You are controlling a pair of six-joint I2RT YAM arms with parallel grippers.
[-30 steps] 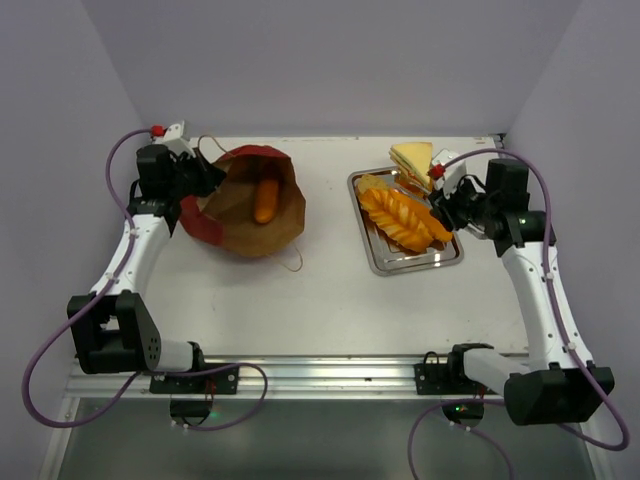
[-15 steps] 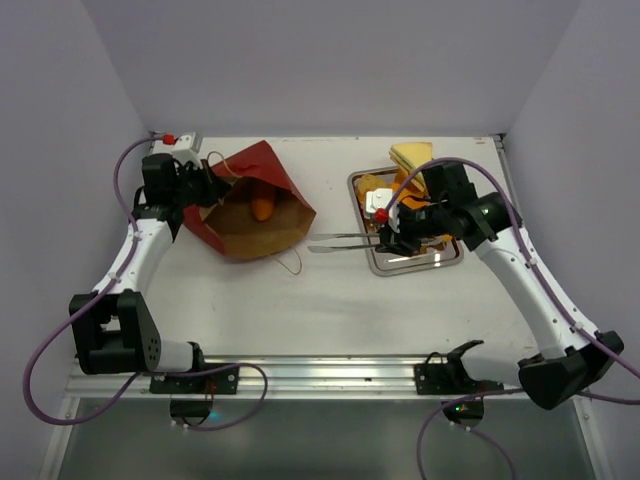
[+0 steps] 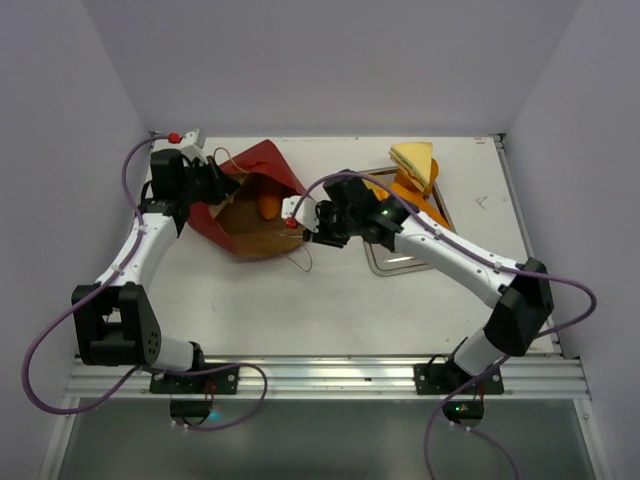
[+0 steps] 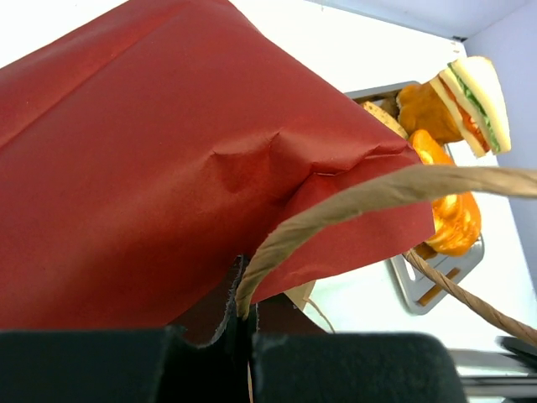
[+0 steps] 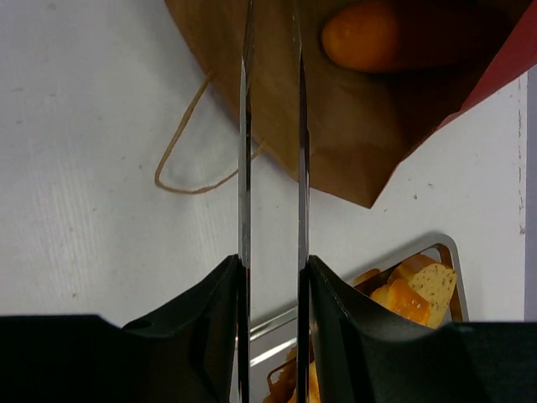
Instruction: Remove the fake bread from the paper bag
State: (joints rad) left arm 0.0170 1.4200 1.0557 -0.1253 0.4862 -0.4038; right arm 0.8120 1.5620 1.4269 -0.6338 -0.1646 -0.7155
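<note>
Now your left gripper (image 4: 248, 336) has its jaws clamped shut on the rim of the paper bag (image 4: 168, 168). Your right gripper (image 5: 271, 17) holds a pair of metal tongs, jaws narrowly apart at the bag's mouth, where one orange fake bread (image 5: 361, 35) piece lies inside.

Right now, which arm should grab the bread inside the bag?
Right. The right fingers stand parted around the metal tongs, aimed into the mouth of the paper bag near the bread; the left fingers are clamped on its rim.

Red bag (image 3: 262, 170) on surface (image 3: 300, 310), holding one orange bread (image 3: 267, 207). Left end effector (image 3: 212, 186) at its rim, right end effector (image 3: 290, 222) at its mouth. Tray (image 3: 400, 264) beside it, sandwich (image 3: 413, 158) at far edge.
</note>
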